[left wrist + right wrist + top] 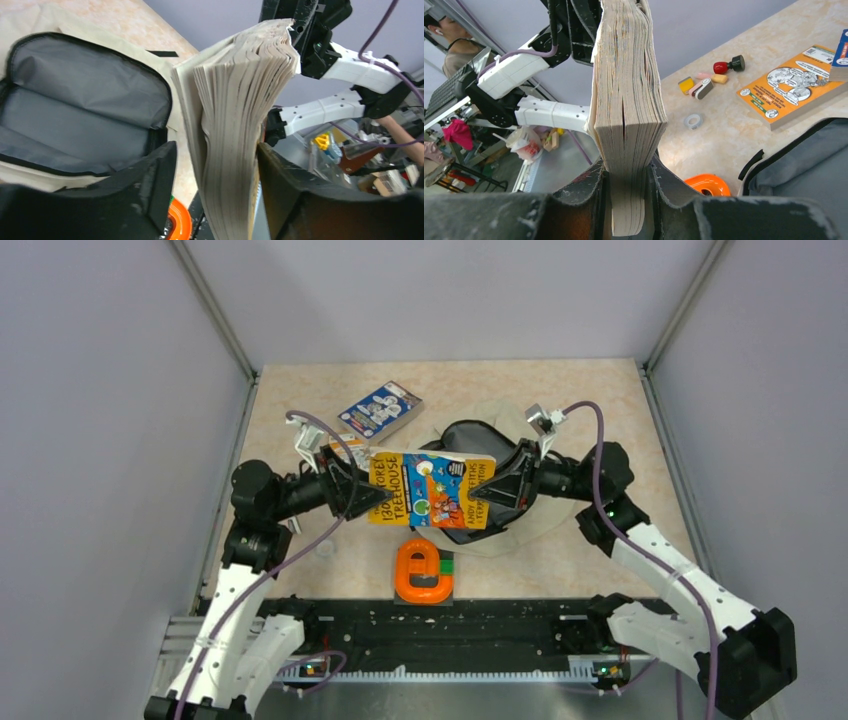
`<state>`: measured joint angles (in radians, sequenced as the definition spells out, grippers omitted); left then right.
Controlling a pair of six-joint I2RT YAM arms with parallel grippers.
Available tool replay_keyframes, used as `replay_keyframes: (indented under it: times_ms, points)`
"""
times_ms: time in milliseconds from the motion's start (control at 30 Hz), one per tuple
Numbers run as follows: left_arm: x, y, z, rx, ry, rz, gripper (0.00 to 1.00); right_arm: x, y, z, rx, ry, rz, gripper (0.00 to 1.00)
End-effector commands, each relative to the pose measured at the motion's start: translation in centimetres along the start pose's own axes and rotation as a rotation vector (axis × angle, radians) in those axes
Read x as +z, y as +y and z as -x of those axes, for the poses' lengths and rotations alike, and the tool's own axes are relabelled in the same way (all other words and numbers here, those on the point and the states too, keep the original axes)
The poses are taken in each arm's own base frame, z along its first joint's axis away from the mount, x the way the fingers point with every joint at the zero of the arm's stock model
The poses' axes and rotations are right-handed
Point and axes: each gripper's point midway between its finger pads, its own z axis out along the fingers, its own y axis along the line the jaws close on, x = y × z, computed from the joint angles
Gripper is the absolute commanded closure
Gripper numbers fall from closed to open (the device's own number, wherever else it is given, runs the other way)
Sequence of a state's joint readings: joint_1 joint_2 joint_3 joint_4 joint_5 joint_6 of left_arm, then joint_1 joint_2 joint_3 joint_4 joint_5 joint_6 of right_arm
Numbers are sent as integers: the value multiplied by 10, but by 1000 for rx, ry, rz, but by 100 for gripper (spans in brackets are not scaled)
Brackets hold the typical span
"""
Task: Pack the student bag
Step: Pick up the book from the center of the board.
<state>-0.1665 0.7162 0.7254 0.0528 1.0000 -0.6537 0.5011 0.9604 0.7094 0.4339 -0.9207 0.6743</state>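
Currently the student bag point(505, 536) lies on the table point(610, 405), right of the middle, under the right arm. It is soft cream fabric with black trim around its mouth. The mouth gapes wide and shows a smooth dark grey lining with 1 seam running across it. 1 short black strap tab shows on the cream cloth just beyond the opening in the left wrist view. 1 yellow book point(430, 490) hangs in the air in front of the bag's mouth, with 1 arm at each end of it. The right gripper point(628, 170) is clamped on the book, both fingers pressed flat against the block of pages. The left gripper point(215, 150) stands parted around the other end. 1 finger sits against the book, and the other is clear of it, with table showing in the gap. There are 3 books in all. The other 2 lie on the table to the left of the bag, 1 blue book point(381, 410) overlapping a corner of 1 orange book point(789, 90). 1 orange plastic piece point(422, 575) sits near the front edge. Farther off on the table are 1 roll of tape point(693, 121), 1 red and black stamp point(729, 64) and a small cluster of erasers point(701, 86).
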Motion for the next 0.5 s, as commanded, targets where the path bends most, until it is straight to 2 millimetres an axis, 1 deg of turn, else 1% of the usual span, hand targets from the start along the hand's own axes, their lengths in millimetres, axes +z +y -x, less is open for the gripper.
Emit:
replay_keyframes:
  times_ms: [0, 33, 133, 200, 267, 300, 367, 467]
  points:
    - [-1, -15, -3, 24, 22, -83, 41, 3, 25, 34, -143, -61, 59, 100]
    - [-1, -15, -4, 16, 28, -89, 39, 3, 25, 34, -145, -62, 60, 100]
    - [-1, -16, -8, -5, 45, -106, 29, 4, 25, 33, -142, -52, 68, 100]
    - [0, -16, -9, -15, 48, -116, 27, 5, 23, 32, -137, -45, 71, 100]
    - [2, -16, -10, -27, 49, -126, 26, 6, 22, 30, -134, -39, 75, 100]
    - [3, -17, -11, -32, 50, -131, 29, 6, 22, 30, -133, -37, 76, 100]
    - [5, -18, -10, -30, 43, -141, 40, 7, 19, 28, -129, -32, 75, 100]
    - [8, -19, -11, -37, 46, -153, 64, 8, 14, 25, -120, -25, 63, 100]
